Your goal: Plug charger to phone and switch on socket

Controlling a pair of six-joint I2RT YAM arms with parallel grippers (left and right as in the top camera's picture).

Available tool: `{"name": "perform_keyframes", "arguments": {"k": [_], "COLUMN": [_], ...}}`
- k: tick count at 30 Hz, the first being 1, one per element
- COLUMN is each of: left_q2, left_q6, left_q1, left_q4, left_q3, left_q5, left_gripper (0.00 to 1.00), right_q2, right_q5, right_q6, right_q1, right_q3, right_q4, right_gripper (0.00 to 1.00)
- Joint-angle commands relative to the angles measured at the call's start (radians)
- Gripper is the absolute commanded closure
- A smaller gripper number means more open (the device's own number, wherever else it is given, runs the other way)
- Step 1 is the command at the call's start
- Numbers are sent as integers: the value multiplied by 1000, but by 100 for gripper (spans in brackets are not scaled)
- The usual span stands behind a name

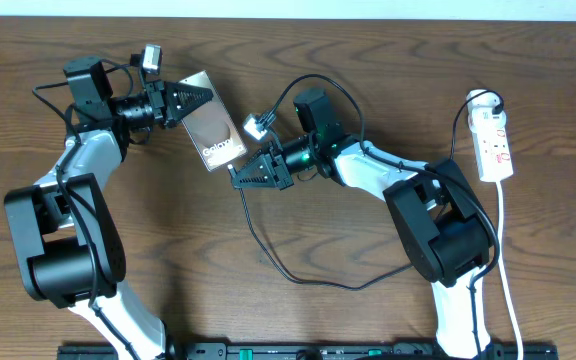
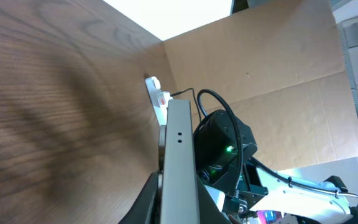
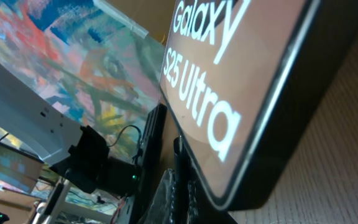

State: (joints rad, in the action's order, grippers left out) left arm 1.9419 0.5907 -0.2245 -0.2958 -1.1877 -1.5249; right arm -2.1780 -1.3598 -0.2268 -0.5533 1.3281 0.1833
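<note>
My left gripper is shut on the phone, a dark brown slab with white "Galaxy" lettering, and holds its far end. In the left wrist view the phone shows edge-on as a pale slab between dark fingers. My right gripper sits at the phone's near corner, shut on the charger's end. The charger, a thin black cable, loops away over the table. In the right wrist view the phone fills the frame just above my right gripper. The plug tip itself is hard to make out. The socket lies at the far right.
The white socket also shows far off past the phone's edge, with a brown cardboard wall behind it. Its white cord runs down the table's right side. The right arm's base stands between the cable loop and the socket.
</note>
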Motion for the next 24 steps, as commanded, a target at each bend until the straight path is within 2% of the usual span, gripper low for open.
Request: {"name": "perform_keyframes", "arguments": {"k": [1, 24], "left_q2": [-1, -1], "left_q6": [-20, -21], "left_q1": [-1, -1], "left_q4": [-6, -6], "left_q3": [-7, -7], "left_q5": [-48, -48], "left_gripper": [92, 92], "right_q2": [-1, -1], "right_q5": [-6, 1], "right_q6": [-5, -6], "right_q1": [-4, -3], "right_q3": [-1, -1], "right_q4": [8, 19], "right_gripper": [99, 99]}}
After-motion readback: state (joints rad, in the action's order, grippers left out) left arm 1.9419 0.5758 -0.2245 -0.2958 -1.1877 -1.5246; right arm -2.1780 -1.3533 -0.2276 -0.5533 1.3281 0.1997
